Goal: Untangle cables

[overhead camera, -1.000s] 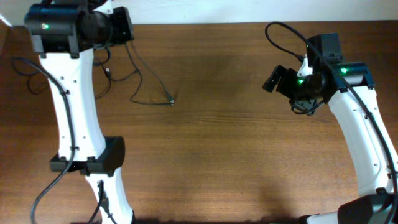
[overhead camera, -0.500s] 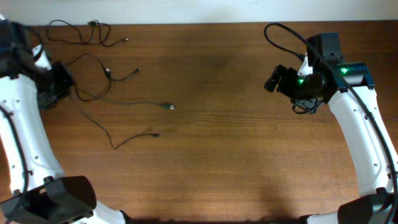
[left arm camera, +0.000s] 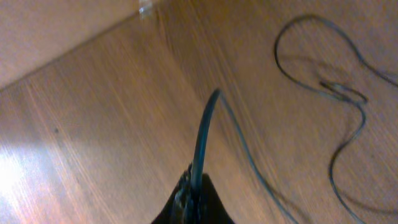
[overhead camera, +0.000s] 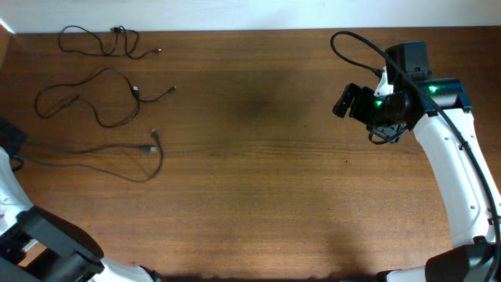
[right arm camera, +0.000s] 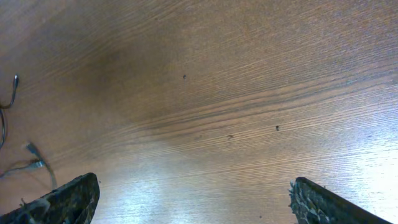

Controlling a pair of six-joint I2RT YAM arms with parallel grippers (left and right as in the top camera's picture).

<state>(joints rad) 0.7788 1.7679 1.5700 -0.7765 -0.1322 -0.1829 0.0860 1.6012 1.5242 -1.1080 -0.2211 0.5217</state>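
Three thin black cables lie apart on the left of the wooden table. One cable (overhead camera: 117,31) is at the back edge. A second cable (overhead camera: 137,92) loops below it. The third cable (overhead camera: 117,148) stretches from the left edge to a plug end near the middle left. My left gripper (left arm camera: 194,190) is shut on this third cable (left arm camera: 208,118), which rises out of the jaws. From above, only part of the left arm (overhead camera: 8,141) shows at the left edge. My right gripper (overhead camera: 348,100) hovers open at the right, well away from the cables, fingers (right arm camera: 74,199) wide with nothing between.
The table's left edge (left arm camera: 74,56) runs close to the left gripper. The right arm's own thick black cable (overhead camera: 360,43) arcs over its wrist. Plug ends (right arm camera: 34,163) show at the left rim of the right wrist view.
The left arm swung from the back left corner to the left edge, dragging one cable with it. That cable now lies stretched and separate from the others. The right arm stayed put.
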